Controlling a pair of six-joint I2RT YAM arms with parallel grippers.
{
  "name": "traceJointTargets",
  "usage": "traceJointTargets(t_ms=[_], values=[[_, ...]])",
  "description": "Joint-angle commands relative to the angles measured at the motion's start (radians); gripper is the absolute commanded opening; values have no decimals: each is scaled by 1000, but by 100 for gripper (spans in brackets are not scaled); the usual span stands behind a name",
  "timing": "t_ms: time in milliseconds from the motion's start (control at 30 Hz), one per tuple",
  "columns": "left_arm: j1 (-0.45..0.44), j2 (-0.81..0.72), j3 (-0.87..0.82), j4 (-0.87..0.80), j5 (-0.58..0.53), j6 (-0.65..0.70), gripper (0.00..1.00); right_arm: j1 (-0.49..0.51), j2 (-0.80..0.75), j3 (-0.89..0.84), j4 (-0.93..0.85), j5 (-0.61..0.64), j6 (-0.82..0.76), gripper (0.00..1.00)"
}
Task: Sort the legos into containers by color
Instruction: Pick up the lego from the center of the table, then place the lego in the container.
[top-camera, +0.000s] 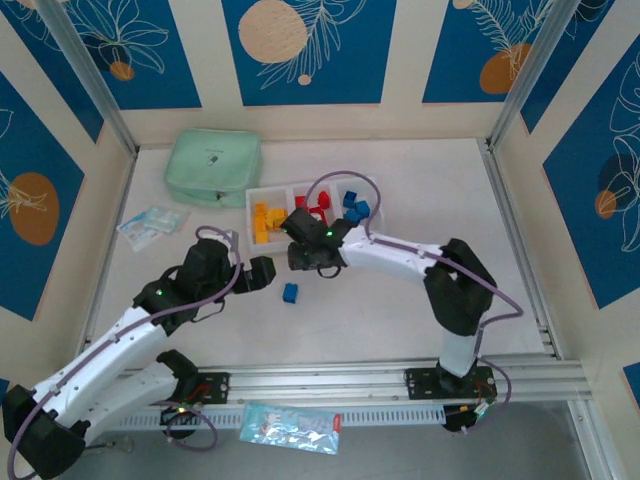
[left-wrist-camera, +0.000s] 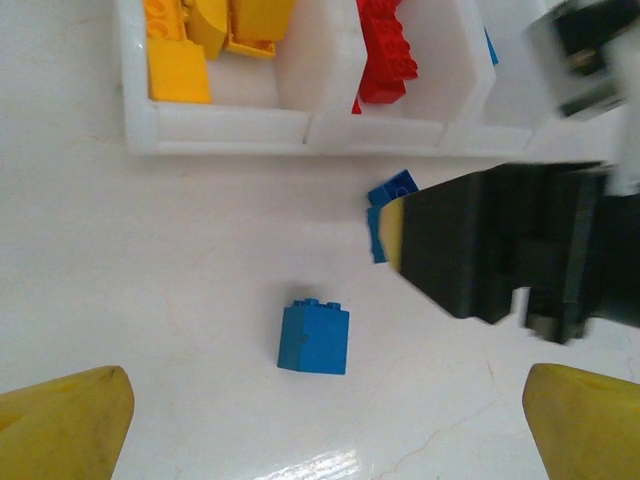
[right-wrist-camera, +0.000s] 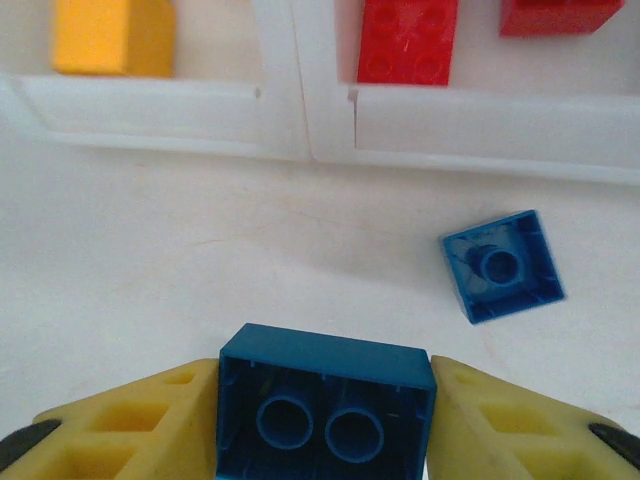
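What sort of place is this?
Likely a lab robot cell: printed blue wall panels, an aluminium rail carrying the left arm and right arm, a brick-sorting tray on a white table.

The white tray (left-wrist-camera: 230, 128) was glossy plastic, the gripped blue brick (right-wrist-camera: 326, 400) smooth, duller plastic; the white tabletop (left-wrist-camera: 150, 280) shone faintly, hairline-cracked.

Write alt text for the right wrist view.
The right pincer grips a blue brick, hollow underside facing the camera. A smaller blue brick lies loose on the table before the white tray, which holds a yellow brick in one compartment and red bricks in the next.
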Motion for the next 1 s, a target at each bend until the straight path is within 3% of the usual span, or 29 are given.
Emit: traceJointTargets(t_ms=[0,233,500,800,967], values=[[10,37,55,29,61,2,99,-37,-78,-33,-28,10,-27,49],[2,139,92,97,116,3,99,-200,-145,-40,-49,3,-118,49],[-48,299,140,211,160,-13,99,-382,-35,40,-34,3,-211,49],[-61,433,217,250,170,9,99,-445,140,192,-36,38,-264,50],[-61,451,238,241,165,21,99,-455,178,236,-54,43,-261,59]])
